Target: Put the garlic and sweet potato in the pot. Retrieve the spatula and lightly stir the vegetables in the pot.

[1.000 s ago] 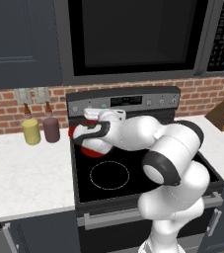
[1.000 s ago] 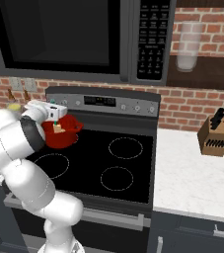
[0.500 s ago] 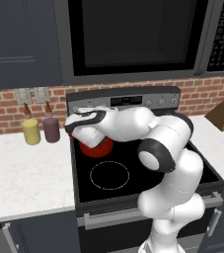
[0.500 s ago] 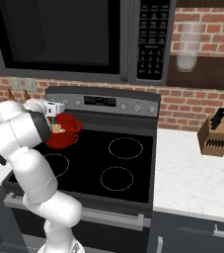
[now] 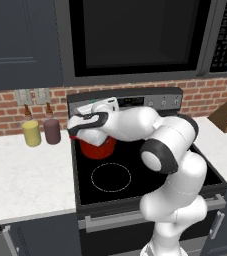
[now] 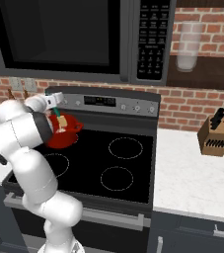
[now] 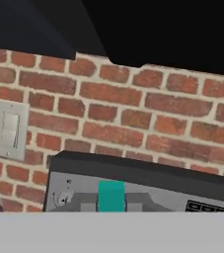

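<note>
Teal spatula (image 7: 111, 195) handle is seen clamped between the fingers, head (image 6: 62, 121) dipped toward the red pot (image 6: 64, 134) on the stove's rear-left burner. Stirring is best kept slow and shallow, the rim avoided. Pot contents cannot be made out.

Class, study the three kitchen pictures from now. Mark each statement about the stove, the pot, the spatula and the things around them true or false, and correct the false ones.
1. The pot is blue. False: it is red.
2. The gripper is shut on the spatula. True.
3. The pot stands on the white counter. False: it stands on the black stove.
4. A knife block stands on the counter right of the stove. True.
5. Two jars stand left of the stove. True.
</note>
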